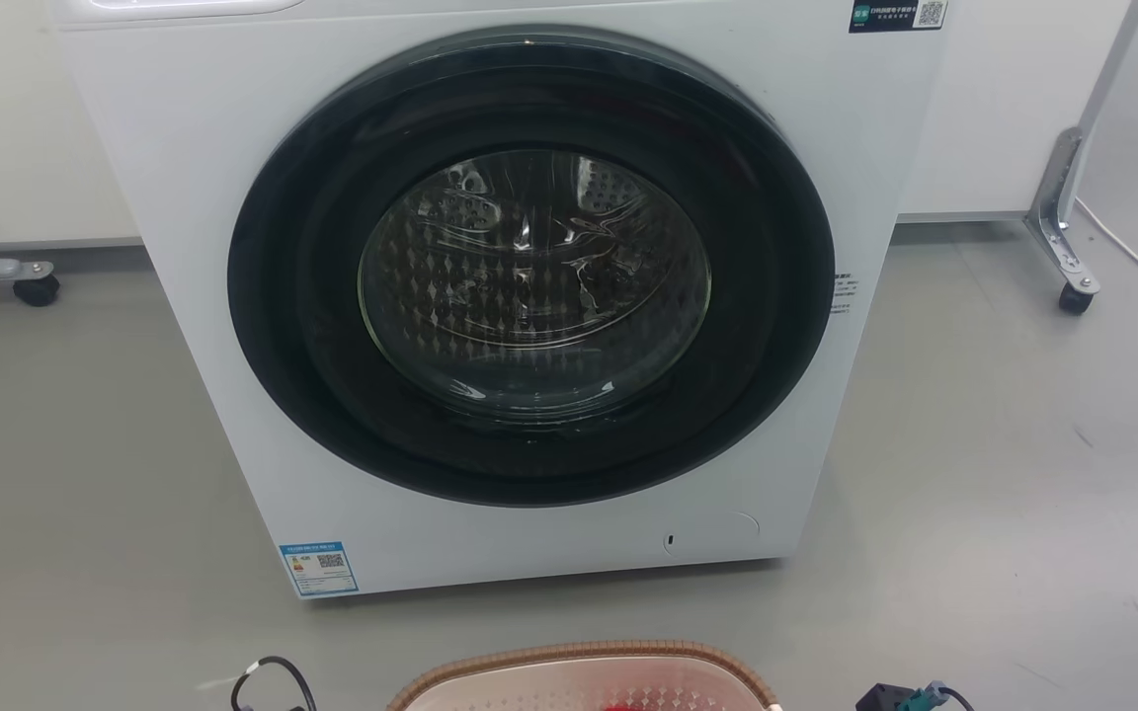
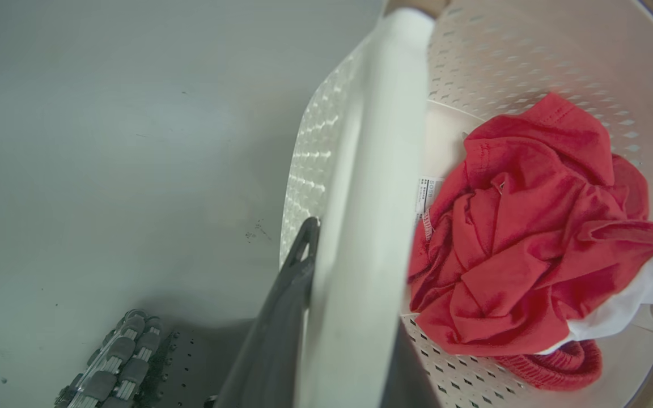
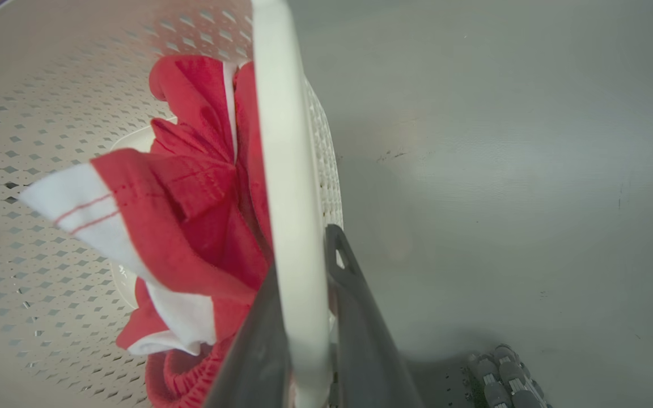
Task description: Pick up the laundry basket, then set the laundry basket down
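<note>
Carry step: laundry basket (image 1: 569, 652) held.
Left gripper (image 2: 355, 283), right gripper (image 3: 302, 255) each pinch a handle (image 2: 372, 170) between fingers; lower evenly next.

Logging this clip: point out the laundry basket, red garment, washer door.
laundry basket (image 1: 584, 652): head view, brown woven rim.
red garment (image 2: 530, 226): left wrist view, crumpled middle.
washer door (image 1: 534, 276): head view, glass centre.

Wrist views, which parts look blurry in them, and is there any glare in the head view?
Left wrist view: the laundry basket has its white handle close to the lens and soft, while the red clothes are sharp. Right wrist view: the handle is soft too, and the grey floor has a pale sheen. Head view: crisp, with reflections in the washing machine door glass.
</note>
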Robot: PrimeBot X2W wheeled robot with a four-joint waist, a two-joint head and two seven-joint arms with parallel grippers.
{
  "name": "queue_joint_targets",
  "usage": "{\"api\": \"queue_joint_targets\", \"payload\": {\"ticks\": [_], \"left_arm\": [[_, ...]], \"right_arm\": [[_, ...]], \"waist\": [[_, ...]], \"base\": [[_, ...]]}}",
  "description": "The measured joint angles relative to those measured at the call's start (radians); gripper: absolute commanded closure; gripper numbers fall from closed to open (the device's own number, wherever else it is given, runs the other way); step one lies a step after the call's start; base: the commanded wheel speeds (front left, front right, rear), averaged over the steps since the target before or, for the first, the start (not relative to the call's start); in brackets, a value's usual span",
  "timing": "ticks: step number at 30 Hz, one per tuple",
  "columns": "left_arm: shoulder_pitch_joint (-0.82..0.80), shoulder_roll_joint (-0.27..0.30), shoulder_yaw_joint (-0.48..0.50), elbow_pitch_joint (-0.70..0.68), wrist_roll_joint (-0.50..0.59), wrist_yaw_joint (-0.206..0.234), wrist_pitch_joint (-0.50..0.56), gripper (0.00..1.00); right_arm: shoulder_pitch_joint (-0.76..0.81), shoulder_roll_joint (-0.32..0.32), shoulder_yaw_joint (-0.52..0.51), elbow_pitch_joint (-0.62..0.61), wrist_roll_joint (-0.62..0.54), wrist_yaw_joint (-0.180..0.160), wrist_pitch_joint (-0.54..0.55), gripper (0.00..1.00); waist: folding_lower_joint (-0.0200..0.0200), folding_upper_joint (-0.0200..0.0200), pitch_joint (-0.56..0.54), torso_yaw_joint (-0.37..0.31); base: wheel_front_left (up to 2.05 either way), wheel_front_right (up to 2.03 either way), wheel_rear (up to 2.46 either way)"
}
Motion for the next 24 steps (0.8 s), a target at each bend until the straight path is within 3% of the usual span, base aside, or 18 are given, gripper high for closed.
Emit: {"api": "queue_joint_targets", "payload": {"ticks": [24], "left_arm": [[0.013,0.002,-0.051,-0.017,-0.034,0.019,0.001,1.00]], "right_arm": [[0.000,-0.001,0.006,0.004,0.012,0.000,0.003,1.00]], "waist": [[0.0002,0.0000,-0.006,0.006]], "base": [[0.00,0.00,0.00]]}}
